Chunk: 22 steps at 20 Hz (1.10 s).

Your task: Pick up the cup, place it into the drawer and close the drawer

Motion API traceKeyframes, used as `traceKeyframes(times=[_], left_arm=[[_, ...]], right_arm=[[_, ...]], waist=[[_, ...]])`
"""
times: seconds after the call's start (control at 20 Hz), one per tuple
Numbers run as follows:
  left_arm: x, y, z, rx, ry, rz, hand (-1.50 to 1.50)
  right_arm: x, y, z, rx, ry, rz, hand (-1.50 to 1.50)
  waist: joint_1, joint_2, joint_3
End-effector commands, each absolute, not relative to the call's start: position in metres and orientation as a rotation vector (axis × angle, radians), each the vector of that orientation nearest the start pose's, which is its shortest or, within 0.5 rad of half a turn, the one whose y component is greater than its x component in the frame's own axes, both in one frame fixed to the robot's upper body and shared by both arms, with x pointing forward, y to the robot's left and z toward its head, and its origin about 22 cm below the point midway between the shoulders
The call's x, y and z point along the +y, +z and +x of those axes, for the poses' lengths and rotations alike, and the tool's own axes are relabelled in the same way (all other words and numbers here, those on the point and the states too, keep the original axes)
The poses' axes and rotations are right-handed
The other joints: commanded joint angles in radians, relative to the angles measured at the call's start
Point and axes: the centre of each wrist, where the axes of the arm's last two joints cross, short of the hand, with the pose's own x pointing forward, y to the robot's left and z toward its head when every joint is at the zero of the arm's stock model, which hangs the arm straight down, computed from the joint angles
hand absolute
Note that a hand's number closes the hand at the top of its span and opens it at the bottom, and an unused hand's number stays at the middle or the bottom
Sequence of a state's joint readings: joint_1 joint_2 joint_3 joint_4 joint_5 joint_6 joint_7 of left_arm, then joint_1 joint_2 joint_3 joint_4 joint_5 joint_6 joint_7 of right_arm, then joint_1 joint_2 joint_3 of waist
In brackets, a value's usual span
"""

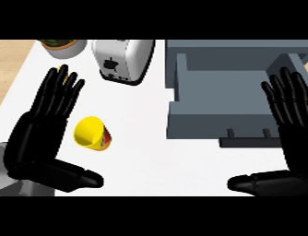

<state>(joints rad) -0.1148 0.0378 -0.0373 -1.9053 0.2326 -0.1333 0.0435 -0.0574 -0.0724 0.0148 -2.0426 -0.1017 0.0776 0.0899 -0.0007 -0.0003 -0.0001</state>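
White worktop (143,152); one grey drawer (204,124), pulled out; one toaster (122,60); one potted plant (62,47); two hands, left hand (44,133) and right hand (296,133), fingers straight, holding nothing; one yellow cup (92,132) standing upright just beside left hand. Best: curl left fingers round cup's wall, then lift clear

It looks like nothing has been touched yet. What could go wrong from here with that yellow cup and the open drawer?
Three guesses:
1. The cup stands upright, so it might tip over when the left hand closes on it.
2. The toaster stands further back than the cup; a wide carry could clip it.
3. The right hand sits over the drawer's right side and handle, and could block the drop.
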Motion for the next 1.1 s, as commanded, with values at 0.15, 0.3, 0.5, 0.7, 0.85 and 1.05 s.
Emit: traceKeyframes(times=[0.15, 0.3, 0.5, 0.7, 0.85, 1.05], left_arm=[[0.217, 0.1, 0.263, -1.916, -0.09, -0.34, -1.5], [0.237, 0.094, 0.261, -1.904, -0.068, -0.332, -1.5], [0.244, 0.081, 0.235, -1.87, -0.048, -0.288, -1.5], [0.234, 0.055, 0.225, -1.832, -0.052, -0.273, -1.5], [0.251, 0.05, 0.229, -1.828, -0.052, -0.245, -1.5], [0.253, 0.027, 0.252, -1.783, -0.031, -0.164, -1.5]], right_arm=[[-0.24, 0.122, 0.218, -1.997, 0.104, 0.14, -1.5], [-0.235, 0.131, 0.232, -2.01, 0.111, 0.134, -1.5], [-0.228, 0.134, 0.224, -2.01, 0.092, 0.121, -1.5], [-0.229, 0.131, 0.226, -2.014, 0.123, 0.122, -1.5], [-0.218, 0.135, 0.234, -2.022, 0.096, 0.124, -1.5], [-0.249, 0.131, 0.216, -2.027, 0.125, 0.124, -1.5]], waist=[[-0.002, 0.0, 0.0], [0.0, 0.0, 0.0], [0.001, -0.001, 0.0], [0.003, -0.001, 0.0], [0.003, 0.0, 0.0], [-0.003, 0.0, 0.0]])
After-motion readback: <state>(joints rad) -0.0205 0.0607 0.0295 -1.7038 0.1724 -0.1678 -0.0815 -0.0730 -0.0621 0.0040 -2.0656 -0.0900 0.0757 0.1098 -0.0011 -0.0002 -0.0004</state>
